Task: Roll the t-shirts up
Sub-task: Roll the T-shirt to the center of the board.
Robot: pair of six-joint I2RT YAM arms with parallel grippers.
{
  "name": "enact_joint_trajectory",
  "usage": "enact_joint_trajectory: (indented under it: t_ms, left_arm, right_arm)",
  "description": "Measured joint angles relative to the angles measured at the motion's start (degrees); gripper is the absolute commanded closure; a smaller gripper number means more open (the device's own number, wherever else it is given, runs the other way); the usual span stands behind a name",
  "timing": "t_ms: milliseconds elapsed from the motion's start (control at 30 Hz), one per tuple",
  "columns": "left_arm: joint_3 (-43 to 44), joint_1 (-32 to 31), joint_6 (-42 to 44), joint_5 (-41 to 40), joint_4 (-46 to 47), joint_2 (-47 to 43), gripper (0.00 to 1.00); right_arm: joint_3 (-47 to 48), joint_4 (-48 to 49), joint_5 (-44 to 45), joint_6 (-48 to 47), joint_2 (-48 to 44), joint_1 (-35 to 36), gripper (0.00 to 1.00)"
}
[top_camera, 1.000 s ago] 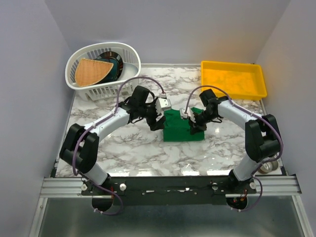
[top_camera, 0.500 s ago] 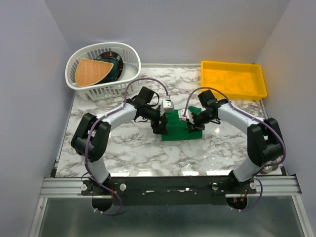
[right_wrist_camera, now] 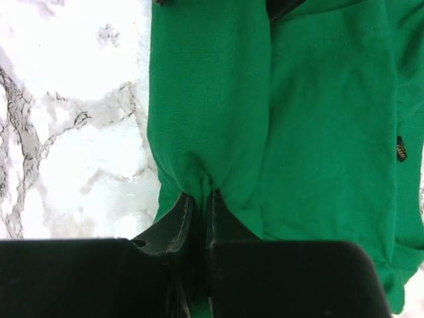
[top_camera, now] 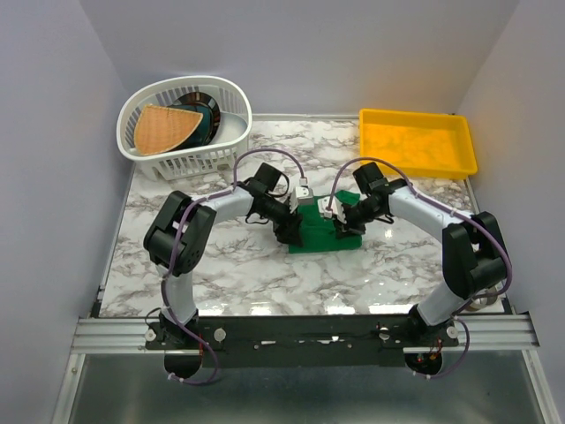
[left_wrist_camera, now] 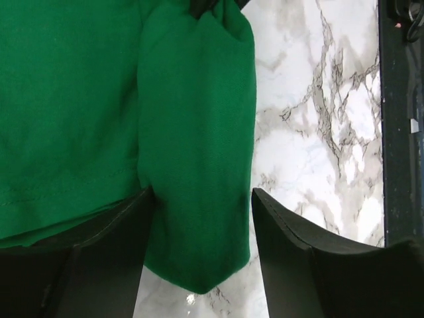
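The emerald-green t-shirt [top_camera: 323,231] lies folded into a small block at the middle of the marble table, with a rolled edge along its near side. My left gripper [top_camera: 292,232] is at its left end. In the left wrist view its jaws stand open around the end of the green roll [left_wrist_camera: 199,165], one finger [left_wrist_camera: 291,252] on bare marble. My right gripper [top_camera: 347,229] is at the right end. In the right wrist view it [right_wrist_camera: 199,199] is shut, pinching a bunch of the green fabric [right_wrist_camera: 218,112].
A white laundry basket [top_camera: 231,94] at the back left holds a dark teal item with a tan wedge [top_camera: 163,126]. A yellow tray [top_camera: 417,141] stands at the back right. The metal rail [top_camera: 300,331] runs along the table's near edge.
The green block has kept about the same size and shape. The left arm has folded inward, its gripper moving right onto the shirt's left end.
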Motion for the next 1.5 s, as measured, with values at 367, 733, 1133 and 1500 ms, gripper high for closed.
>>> enact_joint_trajectory:
  t_ms: [367,733,1133,1500]
  left_arm:
    - [5.40,-0.50,1.09,3.17,-4.70,4.74,0.81]
    - [4.66,-1.79,6.14,3.32,-9.79,3.61,0.93]
    - [2.34,-2.38,4.72,3.34,-8.35,1.73,0.98]
    - [1.09,-2.27,4.20,3.34,-9.42,-0.24,1.00]
  right_arm:
    - [-0.37,1.07,0.22,3.10,-0.26,0.48,0.16]
    - [-8.87,2.10,0.24,3.21,-13.22,0.42,0.00]
    - [-9.16,3.61,0.24,3.48,-5.22,0.42,0.01]
    - [-6.97,0.76,0.50,1.84,-2.89,0.42,0.78]
